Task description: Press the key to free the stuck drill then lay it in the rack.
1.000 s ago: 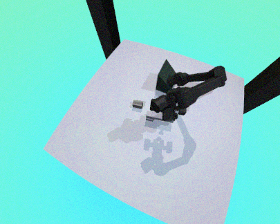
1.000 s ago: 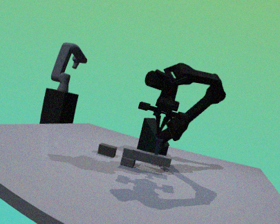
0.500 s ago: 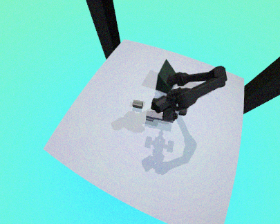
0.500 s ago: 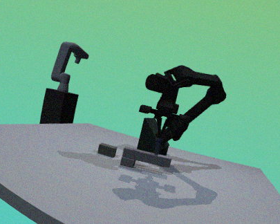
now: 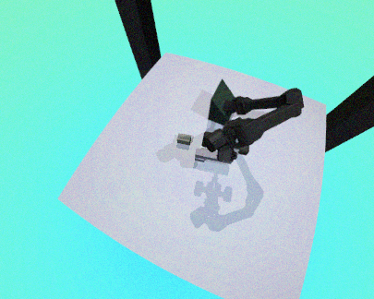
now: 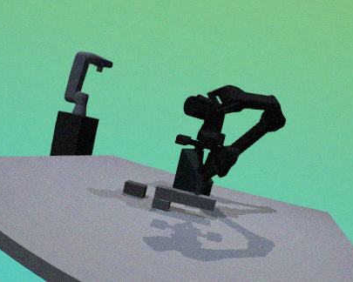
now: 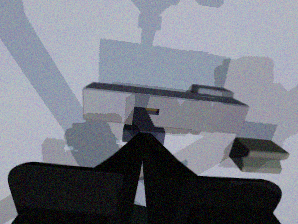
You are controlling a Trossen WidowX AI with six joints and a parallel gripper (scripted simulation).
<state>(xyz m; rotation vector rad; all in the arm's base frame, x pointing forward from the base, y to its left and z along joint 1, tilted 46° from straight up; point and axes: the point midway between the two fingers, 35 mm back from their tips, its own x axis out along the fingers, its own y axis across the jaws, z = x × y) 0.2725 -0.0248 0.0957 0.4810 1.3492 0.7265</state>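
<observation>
A long grey block (image 7: 200,114) (image 6: 193,198) (image 5: 203,158) lies on the table. The dark drill (image 7: 143,129) (image 6: 161,204) sticks up out of its top. The key (image 7: 210,91) is a small raised frame on the block's far side, below its top, toward the right in the wrist view. The rack (image 7: 257,152) (image 5: 185,137) (image 6: 134,188) is a small olive-grey box that stands apart beside the block. My gripper (image 7: 144,138) (image 5: 223,153) is shut with nothing between its fingers. It hangs low over the block with its tips just in front of the drill's end. I cannot tell whether it touches anything.
The arm's dark wedge-shaped base (image 5: 222,99) (image 6: 187,171) stands right behind the block. A second grey arm on a black pedestal (image 6: 75,130) stands off the table's far left. Two black posts (image 5: 137,32) rise beyond the table's left and right edges.
</observation>
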